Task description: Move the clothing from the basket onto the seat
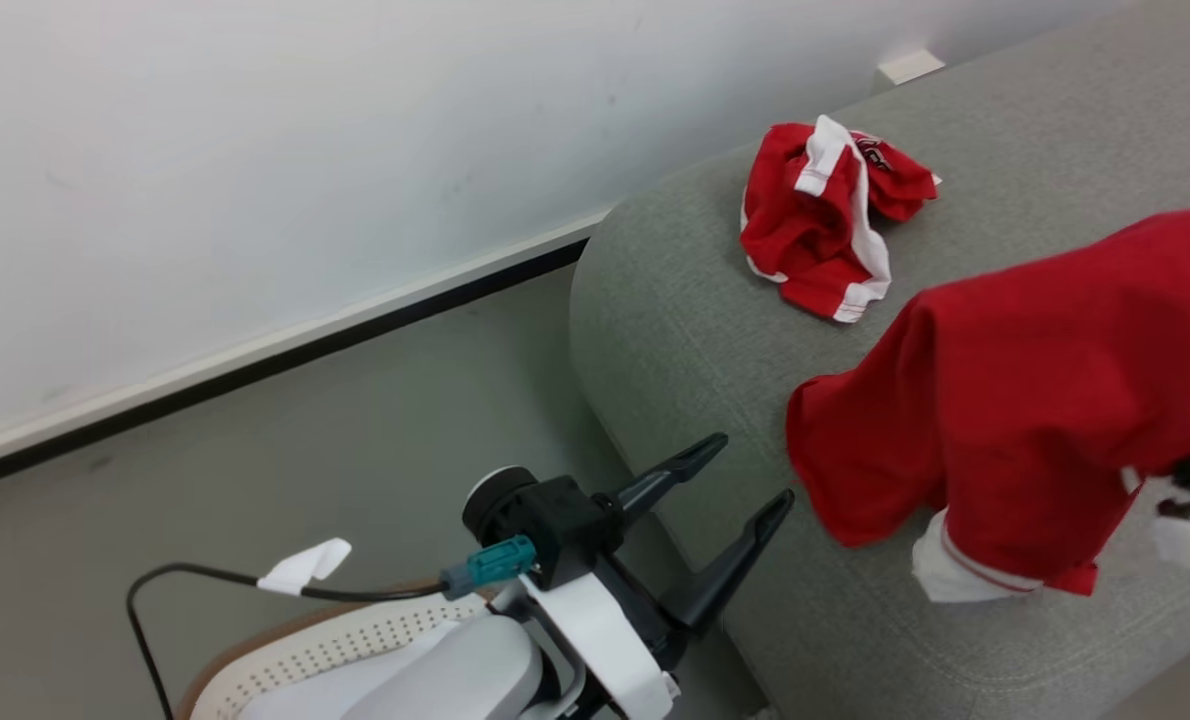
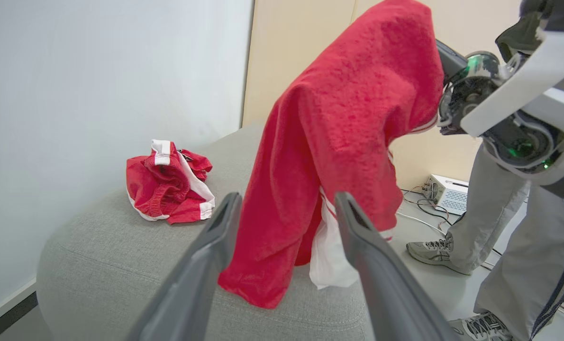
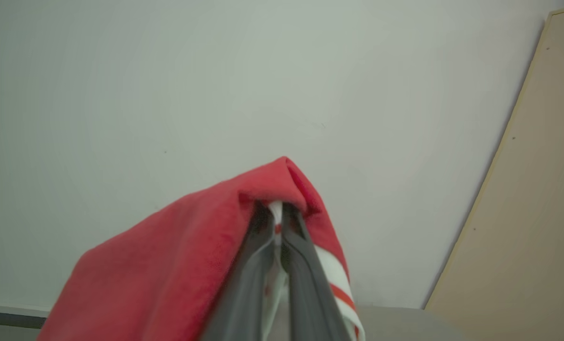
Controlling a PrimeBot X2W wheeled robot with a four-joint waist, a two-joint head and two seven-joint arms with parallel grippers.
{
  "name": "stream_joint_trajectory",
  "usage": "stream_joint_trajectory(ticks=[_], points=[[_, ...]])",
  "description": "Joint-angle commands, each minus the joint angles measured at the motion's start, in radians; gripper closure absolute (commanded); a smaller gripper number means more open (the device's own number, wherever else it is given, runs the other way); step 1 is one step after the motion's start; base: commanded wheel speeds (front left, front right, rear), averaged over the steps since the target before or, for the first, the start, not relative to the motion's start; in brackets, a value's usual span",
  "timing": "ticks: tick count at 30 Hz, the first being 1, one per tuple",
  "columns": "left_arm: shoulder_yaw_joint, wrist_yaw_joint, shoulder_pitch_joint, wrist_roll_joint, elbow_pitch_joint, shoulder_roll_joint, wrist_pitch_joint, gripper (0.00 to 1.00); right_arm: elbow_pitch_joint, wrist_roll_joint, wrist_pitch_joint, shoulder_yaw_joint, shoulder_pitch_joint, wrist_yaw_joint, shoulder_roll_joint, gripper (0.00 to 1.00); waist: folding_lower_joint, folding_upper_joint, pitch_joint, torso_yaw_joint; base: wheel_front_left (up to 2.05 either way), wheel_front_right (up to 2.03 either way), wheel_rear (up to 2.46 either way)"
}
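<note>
striped garment (image 1: pixel 815 230): crumpled on seat (image 1: pixel 675 330) | plain garment (image 1: pixel 1025 390): hanging over seat | basket (image 1: pixel 355 640): beside seat

White wall (image 1: pixel 255 150), dark baseboard (image 1: pixel 255 365), grey floor (image 1: pixel 355 450), beige panel (image 2: pixel 301 57).

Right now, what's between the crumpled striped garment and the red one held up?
Bare seat lies between the striped garment and the held garment, in the head view.

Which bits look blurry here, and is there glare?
Head view: the plain red garment is soft-edged, the striped garment crisp. Left wrist view: the left gripper looms blurred up close. Right wrist view: the right gripper is soft; no glare.
</note>
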Motion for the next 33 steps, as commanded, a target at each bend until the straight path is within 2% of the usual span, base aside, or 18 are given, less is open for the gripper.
stream_joint_trajectory(ticks=[1, 6, 15, 20, 27, 33], points=[[0.005, 0.001, 0.001, -0.004, -0.003, 0.015, 0.000, 0.00, 0.010, 0.018, 0.005, -0.016, -0.035, -0.003, -0.031, 1.00, 0.0000, -0.0001, 0.024, 0.022, 0.00, 0.00, 0.00], [-0.001, 0.001, -0.010, -0.004, -0.013, 0.032, 0.000, 0.00, 0.042, 0.037, 0.019, -0.042, -0.101, -0.003, -0.081, 1.00, 0.0000, -0.0001, 0.062, 0.054, 0.00, 0.00, 0.00], [-0.012, 0.001, -0.048, -0.009, -0.038, 0.097, 0.006, 0.00, 0.157, 0.066, 0.059, -0.087, -0.274, -0.003, -0.245, 1.00, 0.0000, -0.0001, 0.185, 0.132, 0.00, 0.00, 0.00], [-0.002, 0.001, -0.075, -0.008, -0.071, 0.145, 0.024, 0.00, 0.300, 0.107, 0.041, -0.083, -0.402, -0.003, -0.316, 1.00, 0.0000, -0.0001, 0.282, 0.164, 0.00, 0.00, 0.00], [0.019, 0.005, -0.095, -0.006, -0.113, 0.209, 0.043, 0.00, 0.527, 0.108, 0.083, -0.004, -0.511, -0.003, -0.320, 1.00, 0.0000, -0.0001, 0.384, 0.184, 0.00, 0.00, 0.00], [0.033, 0.010, -0.113, 0.000, -0.140, 0.237, 0.050, 0.00, 0.696, 0.096, 0.077, 0.036, -0.570, -0.003, -0.302, 1.00, 0.0000, -0.0001, 0.440, 0.201, 0.00, 0.00, 0.00]])
